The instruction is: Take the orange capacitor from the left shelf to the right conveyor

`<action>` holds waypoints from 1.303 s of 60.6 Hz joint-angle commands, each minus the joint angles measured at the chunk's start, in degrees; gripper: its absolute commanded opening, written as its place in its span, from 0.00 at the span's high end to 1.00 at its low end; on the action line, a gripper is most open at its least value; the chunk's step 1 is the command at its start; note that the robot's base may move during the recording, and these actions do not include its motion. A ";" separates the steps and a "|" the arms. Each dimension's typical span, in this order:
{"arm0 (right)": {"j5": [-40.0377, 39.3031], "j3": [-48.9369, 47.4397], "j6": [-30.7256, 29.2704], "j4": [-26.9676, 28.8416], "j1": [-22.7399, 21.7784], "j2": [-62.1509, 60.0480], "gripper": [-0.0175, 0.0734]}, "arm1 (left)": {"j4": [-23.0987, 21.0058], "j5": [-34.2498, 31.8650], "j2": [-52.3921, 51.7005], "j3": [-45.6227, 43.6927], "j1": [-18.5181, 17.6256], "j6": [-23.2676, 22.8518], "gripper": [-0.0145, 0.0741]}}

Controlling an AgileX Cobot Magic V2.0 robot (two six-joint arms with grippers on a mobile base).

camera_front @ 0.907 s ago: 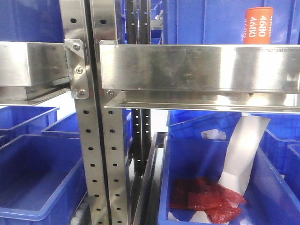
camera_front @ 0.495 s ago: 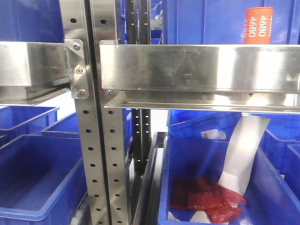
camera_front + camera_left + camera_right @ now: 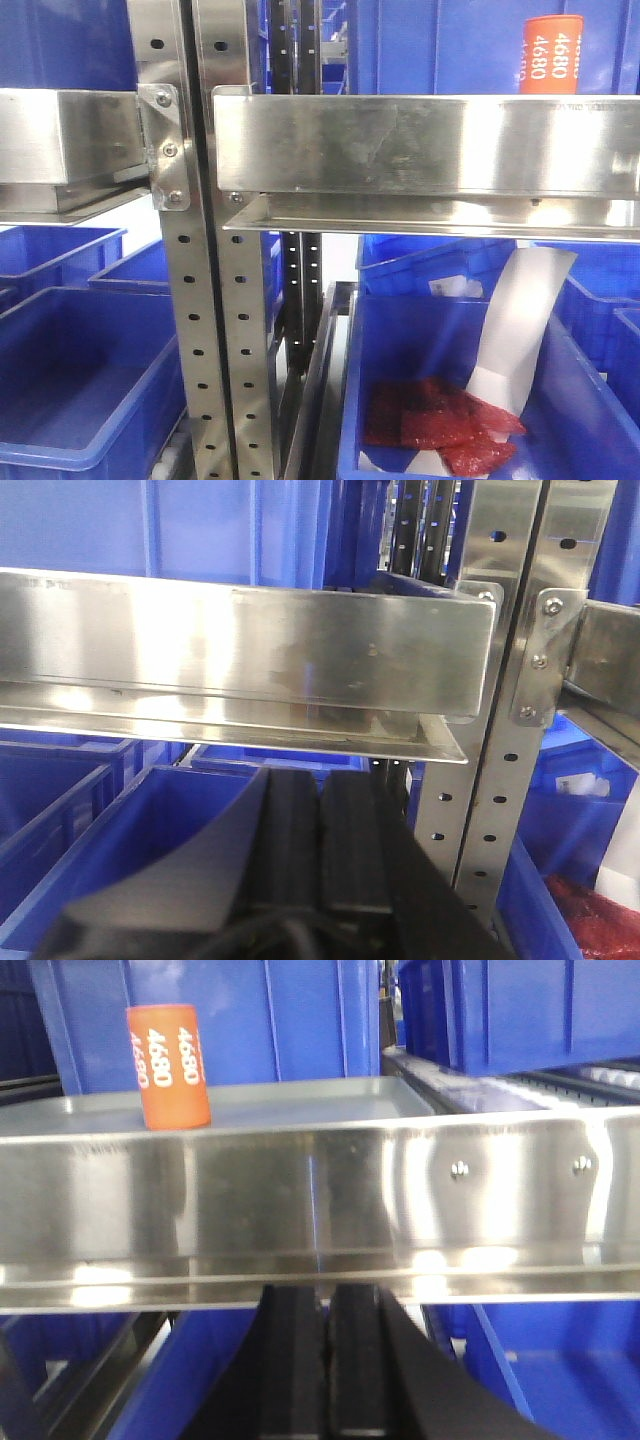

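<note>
Closest to me in the left wrist view is my left gripper (image 3: 320,780). Its two black fingers (image 3: 290,840) look like smooth, flat rubber, and they are pressed together with nothing between them. They point straight ahead, below the left shelf (image 3: 250,640).

In the right wrist view my right gripper (image 3: 325,1295) has the same long black fingers (image 3: 295,1360). They are squeezed close with only a thin line between them, and they grip nothing. Their tips sit just under the front rail of the shelf (image 3: 300,1200); I cannot tell if they touch it.

The rail is a long, flat strip of shiny metal with faint smudges and two small screws. The posts (image 3: 190,330) are shiny metal too, with rows of little round holes.

Behind the rail the orange capacitor (image 3: 168,1065) stands upright on the flat metal of the shelf. It is a small, smooth, round can with white "4680" down its side. In the front view it (image 3: 552,55) is at the top right, above the rail.

Lower down are blue bins (image 3: 80,380) of smooth plastic. One bin (image 3: 590,390) holds crinkly red packets (image 3: 440,420) and a bent strip of white paper (image 3: 520,320). More blue plastic stands behind the can
</note>
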 commanded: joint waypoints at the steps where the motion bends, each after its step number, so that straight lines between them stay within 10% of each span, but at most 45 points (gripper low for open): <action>1: -7.73 -0.23 -0.12 -0.01 -0.43 -0.84 0.75 | -0.10 -4.95 -0.64 -0.17 -0.31 -0.08 0.98; 29: -0.18 -24.94 -0.32 0.01 1.61 14.24 0.73 | -0.10 -4.95 -0.64 -0.17 -0.31 -0.08 0.98; 48: -5.17 -33.25 -0.43 0.01 11.39 39.28 0.10 | -0.10 -4.95 -0.64 -0.17 -0.31 -0.08 0.98; 79: -28.47 -43.25 -0.49 -0.58 12.46 68.10 0.12 | -0.10 -4.95 -0.64 -0.17 -0.31 -0.08 0.98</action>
